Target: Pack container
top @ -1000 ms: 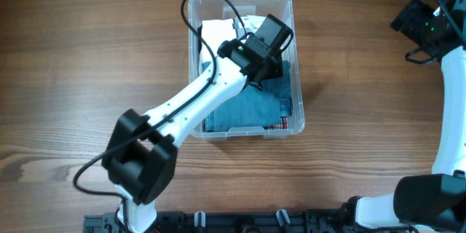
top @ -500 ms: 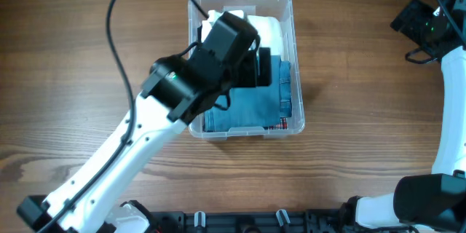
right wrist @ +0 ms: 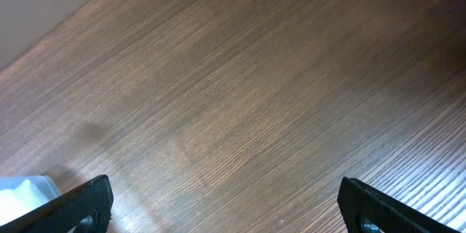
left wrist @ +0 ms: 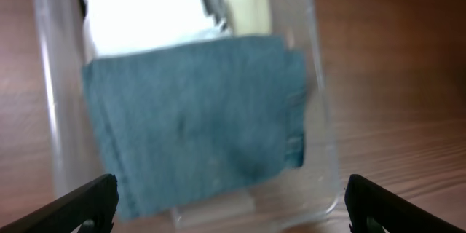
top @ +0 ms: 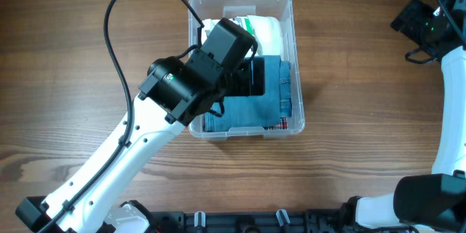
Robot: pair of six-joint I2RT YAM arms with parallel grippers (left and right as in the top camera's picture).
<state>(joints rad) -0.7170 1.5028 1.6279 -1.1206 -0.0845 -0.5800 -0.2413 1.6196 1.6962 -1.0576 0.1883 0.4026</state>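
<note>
The clear plastic container [top: 295, 58] stands at the table's middle back. A folded blue denim cloth [top: 275, 95] fills its near half, and white packaged items [top: 268, 33] lie at its far end. My left gripper [top: 255, 76] hovers over the cloth, open and holding nothing. In the left wrist view the blue cloth [left wrist: 196, 116] and the white items [left wrist: 138, 14] lie inside the container [left wrist: 326, 131], below the open left gripper [left wrist: 233, 207]. My right gripper [top: 415, 20] is far off at the back right, open over bare wood [right wrist: 226, 207].
The wooden table [top: 371, 116] stretches around the container on all sides. The left arm's black cable [top: 116, 14] loops over the table left of the container. A corner of the container [right wrist: 22, 193] shows at the lower left of the right wrist view.
The left gripper has opened and lifted off the blue cloth, which stays in the container. The left arm has swung up and back towards the left. The right arm has not moved.
</note>
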